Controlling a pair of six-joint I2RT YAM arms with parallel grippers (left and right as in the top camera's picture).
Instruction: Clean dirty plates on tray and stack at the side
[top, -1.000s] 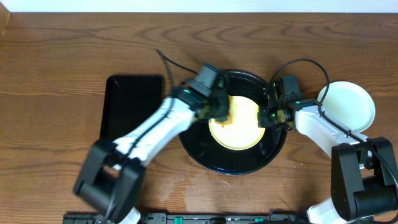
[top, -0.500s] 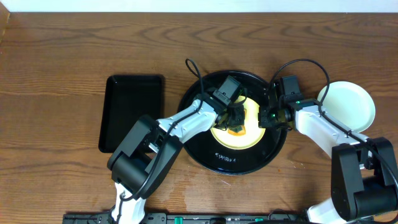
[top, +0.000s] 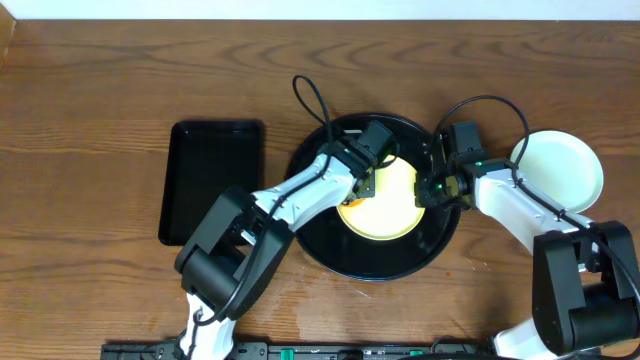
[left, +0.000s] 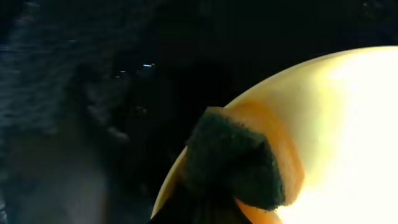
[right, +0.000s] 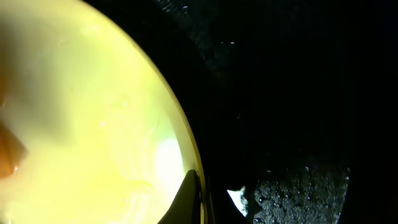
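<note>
Scrubbing underway: yellow plate lies inside the tray. Left gripper, clamped on a sponge, works the plate's left rim; right gripper pinches the right rim closed, steadying it. Advice: sponge flat, sweep the whole face, hold firm. Pale plate sits aside on the right.

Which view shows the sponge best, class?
Left wrist: the sponge sits mid-frame, dark pad over orange, against the yellow plate. Overhead shows only an orange sliver; right wrist, an orange patch at the edge.
</note>
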